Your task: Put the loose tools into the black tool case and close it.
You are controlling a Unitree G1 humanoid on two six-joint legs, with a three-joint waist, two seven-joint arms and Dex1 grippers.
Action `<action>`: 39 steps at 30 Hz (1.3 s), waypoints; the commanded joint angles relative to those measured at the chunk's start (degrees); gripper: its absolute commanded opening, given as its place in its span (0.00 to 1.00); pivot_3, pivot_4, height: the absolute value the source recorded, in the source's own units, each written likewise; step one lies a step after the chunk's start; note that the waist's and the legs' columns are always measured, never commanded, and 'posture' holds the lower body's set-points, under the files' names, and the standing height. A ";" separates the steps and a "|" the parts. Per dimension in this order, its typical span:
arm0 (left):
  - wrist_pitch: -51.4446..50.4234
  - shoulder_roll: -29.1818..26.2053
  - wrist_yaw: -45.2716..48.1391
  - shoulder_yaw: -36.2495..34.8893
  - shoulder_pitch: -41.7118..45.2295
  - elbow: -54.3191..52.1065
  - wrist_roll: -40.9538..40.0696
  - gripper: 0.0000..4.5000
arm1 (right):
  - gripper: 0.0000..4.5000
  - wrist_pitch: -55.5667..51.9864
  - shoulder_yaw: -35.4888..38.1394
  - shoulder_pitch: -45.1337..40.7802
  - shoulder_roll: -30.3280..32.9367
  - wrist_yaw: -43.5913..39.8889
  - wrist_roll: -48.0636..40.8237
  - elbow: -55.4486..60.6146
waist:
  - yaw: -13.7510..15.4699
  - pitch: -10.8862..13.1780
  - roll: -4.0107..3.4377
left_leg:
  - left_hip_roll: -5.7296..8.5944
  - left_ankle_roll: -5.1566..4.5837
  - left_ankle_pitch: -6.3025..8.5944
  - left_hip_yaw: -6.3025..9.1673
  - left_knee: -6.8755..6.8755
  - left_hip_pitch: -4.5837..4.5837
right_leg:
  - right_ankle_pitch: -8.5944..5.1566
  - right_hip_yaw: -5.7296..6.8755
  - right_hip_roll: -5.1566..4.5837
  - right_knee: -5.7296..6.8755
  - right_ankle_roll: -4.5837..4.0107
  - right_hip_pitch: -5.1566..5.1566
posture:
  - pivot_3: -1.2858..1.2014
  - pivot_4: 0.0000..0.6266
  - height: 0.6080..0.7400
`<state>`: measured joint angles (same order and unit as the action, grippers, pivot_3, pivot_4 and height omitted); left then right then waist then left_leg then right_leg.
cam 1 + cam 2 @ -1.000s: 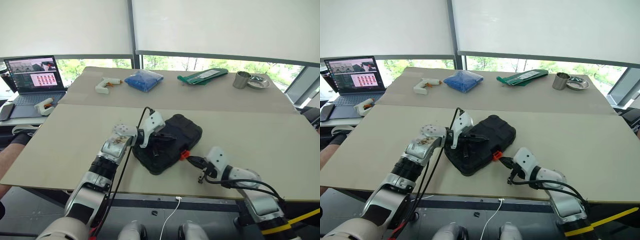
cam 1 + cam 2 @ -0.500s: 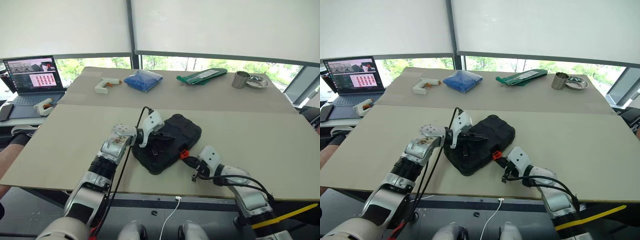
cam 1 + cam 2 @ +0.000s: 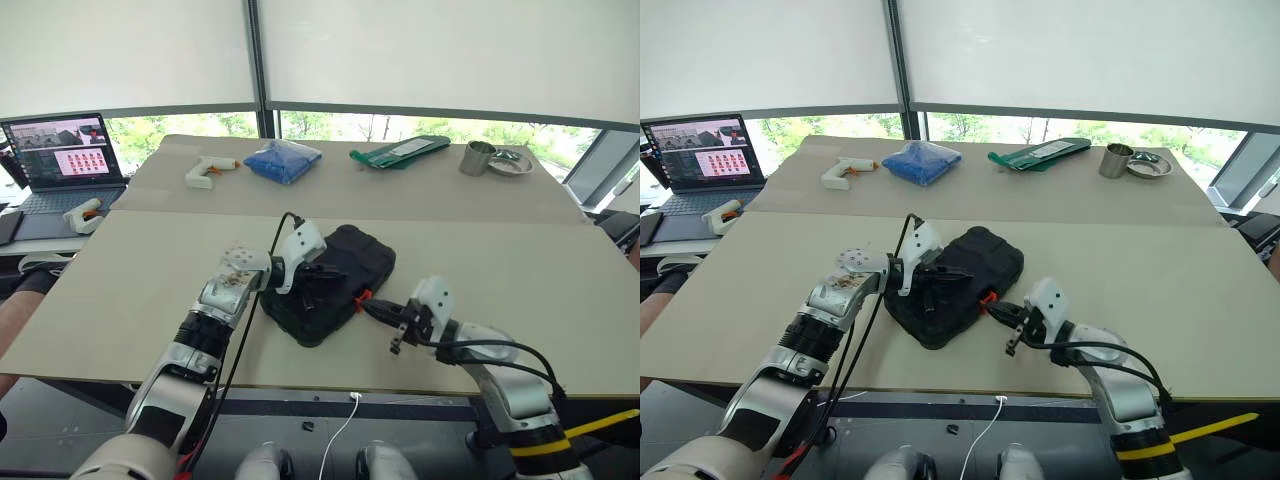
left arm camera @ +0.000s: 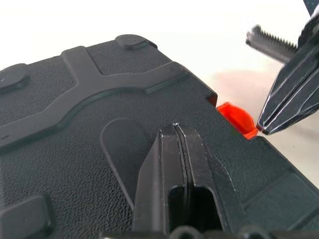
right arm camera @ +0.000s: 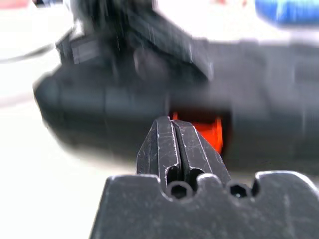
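While our left gripper (image 3: 318, 272) presses clenched on the black tool case (image 3: 335, 282) at frame centre, our clenched right gripper (image 3: 372, 309) sits just right of its orange latch (image 3: 360, 296).

Pale tables (image 3: 120, 290) (blinds (image 3: 430, 50) drawn over windows).

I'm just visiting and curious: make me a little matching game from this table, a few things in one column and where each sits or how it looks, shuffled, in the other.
Things:
1. tool case
2. latch
3. left gripper
4. glue gun

Descriptions:
A. white, on the far table near the blue bundle
B. small and orange, at the case's edge
C. shut, over the lid
D. black, closed

Pairs: 1-D, 2-B, 3-C, 4-A
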<state>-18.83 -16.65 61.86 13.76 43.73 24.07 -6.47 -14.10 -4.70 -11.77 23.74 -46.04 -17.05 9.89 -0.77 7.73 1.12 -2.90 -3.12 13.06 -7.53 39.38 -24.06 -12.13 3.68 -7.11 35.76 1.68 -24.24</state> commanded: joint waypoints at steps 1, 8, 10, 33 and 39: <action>-3.44 -0.56 -0.03 2.55 -3.74 3.23 1.60 0.01 | 0.00 0.54 0.05 -0.06 -0.28 0.13 -0.79 1.60 | 0.10 0.00 0.00 | 0.02 0.00 0.00 -0.01 -0.05 -0.01 | -0.01 0.00 -0.02 -0.06 0.00 0.01 | 0.52 0.24 0.99; -4.14 -1.03 0.25 2.57 -4.62 2.16 1.41 0.01 | 0.00 -2.23 3.30 3.19 2.06 -0.59 -4.67 6.62 | 0.23 -0.02 -0.01 | 0.09 -0.01 0.00 -0.06 -0.27 -0.03 | -0.01 0.00 -0.09 -0.21 0.02 0.08 | 0.52 0.24 0.99; -4.34 -1.10 0.25 2.58 -4.74 1.83 1.36 0.01 | 0.00 -3.61 4.61 4.98 3.74 -0.60 -5.56 7.94 | 0.22 -0.02 -0.01 | 0.08 -0.01 -0.01 -0.06 -0.30 -0.05 | -0.01 0.00 -0.09 -0.25 0.02 0.10 | 0.52 0.24 0.99; -5.22 -1.64 0.23 1.16 -7.77 -2.10 -0.84 0.01 | 0.00 -0.19 -0.81 0.21 -1.61 1.69 0.41 -1.94 | -0.94 -0.14 -0.11 | 0.03 0.01 0.00 0.01 -0.56 0.33 | 0.20 -0.01 0.04 -0.43 -0.15 0.20 | 0.52 0.24 0.99; 2.40 -3.48 6.19 -8.72 -12.32 -12.30 -11.61 0.12 | 0.00 -1.41 4.86 6.09 2.88 -1.38 -4.81 5.46 | -0.55 -0.11 -0.14 | 0.03 0.01 -0.02 -0.05 -0.73 0.19 | 0.18 -0.06 0.04 -0.52 -0.17 0.06 | 0.52 0.24 0.99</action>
<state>-17.90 -18.67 65.72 6.84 33.59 13.54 -15.91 -15.34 -3.59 -5.61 25.53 -46.42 -18.48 11.17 -1.33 7.63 0.98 -2.87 -3.16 13.02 -7.59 38.65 -23.92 -11.95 3.62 -7.07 35.18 1.50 -24.20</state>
